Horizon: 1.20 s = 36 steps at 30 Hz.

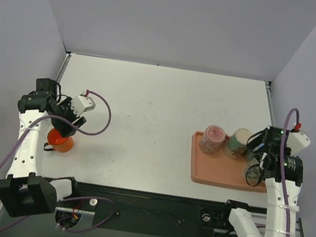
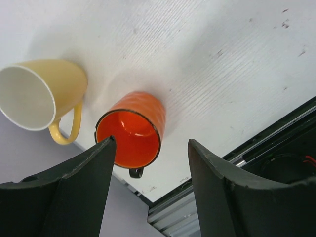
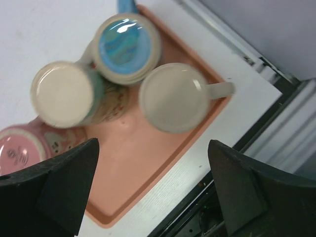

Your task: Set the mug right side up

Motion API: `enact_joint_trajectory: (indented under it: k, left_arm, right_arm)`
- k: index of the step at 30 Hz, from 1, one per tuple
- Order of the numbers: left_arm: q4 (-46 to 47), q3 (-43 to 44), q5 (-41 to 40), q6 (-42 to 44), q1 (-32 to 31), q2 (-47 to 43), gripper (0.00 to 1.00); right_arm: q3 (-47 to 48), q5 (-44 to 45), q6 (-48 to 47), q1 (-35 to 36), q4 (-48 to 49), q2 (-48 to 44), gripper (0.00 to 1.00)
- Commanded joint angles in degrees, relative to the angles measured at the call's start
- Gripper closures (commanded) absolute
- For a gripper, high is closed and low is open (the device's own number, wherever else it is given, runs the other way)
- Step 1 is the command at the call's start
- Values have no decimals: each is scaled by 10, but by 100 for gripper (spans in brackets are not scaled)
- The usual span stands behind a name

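From above: left gripper (image 1: 66,127) spread open over orange mug (image 1: 61,140), already mouth-up; right gripper (image 1: 258,160) above tray (image 1: 220,179).

Left wrist: yellow mug (image 2: 42,94) just beside.

Right wrist: fingers wide apart over grey mug (image 3: 174,97), base-up, crowded by blue-bottomed mug (image 3: 129,47). Risk: nudging neighbours when closing.

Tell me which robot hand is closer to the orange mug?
The left. The left gripper hangs open right over the orange mug. The right gripper is far across the table, above the tray.
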Motion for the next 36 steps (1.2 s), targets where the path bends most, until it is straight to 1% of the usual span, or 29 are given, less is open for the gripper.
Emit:
enact_joint_trajectory:
  k: [1,3,4,7,9,10,11,12,14,16,17,18,21,23,24,27,31,36]
  left_arm:
    - [-17,29,71,-51,-33,-17,30]
    - [-4,24,72,-65,-50,-23,30]
    - [5,18,73,-72,-59,-25,30]
    - [15,-2,72,-76,-75,-36,30]
    - [16,-11,67,-78,-89,-40,30]
    - [18,-12,65,-79,-96,-40,30]
    - [17,-14,61,-80,-100,-42,30]
    - [17,-15,60,-79,-105,-44,30]
    - [20,-14,58,-81,-111,-47,30]
    - [19,-14,57,-81,-115,-49,30]
    - [18,-14,56,-81,-116,-49,30]
    - [17,-13,56,-82,-118,-50,30]
    - [18,-19,58,-84,-123,-52,30]
    - [20,-20,58,-84,-126,-55,30]
    - [21,-22,58,-87,-127,-56,30]
    - [21,-22,56,-88,-130,-59,30]
    - [24,-29,47,-88,-130,-67,30]
    - [29,-37,45,-86,-131,-75,30]
  right_arm:
    - [32,-4,-12,-105,-50,-9,10]
    - [28,-14,-14,-169,-48,-1,8]
    - [26,-25,-15,-214,-48,13,8]
    - [22,-52,-1,-259,-40,38,8]
    - [13,-83,23,-304,-27,51,9]
    - [5,-91,49,-339,-27,54,10]
    - [2,-114,61,-355,-26,59,11]
    - [-10,-142,86,-386,-22,64,11]
    - [-32,-175,122,-428,-11,78,13]
    - [-53,-202,149,-475,-5,93,17]
    - [-59,-208,156,-483,2,95,19]
    - [-66,-209,162,-498,9,97,19]
    - [-92,-201,179,-503,33,97,20]
    - [-124,-209,205,-513,68,100,21]
    - [-134,-233,221,-516,95,103,24]
    - [-170,-252,244,-530,144,115,26]
    - [-178,-262,250,-541,174,141,27]
    - [-179,-290,247,-545,212,175,36]
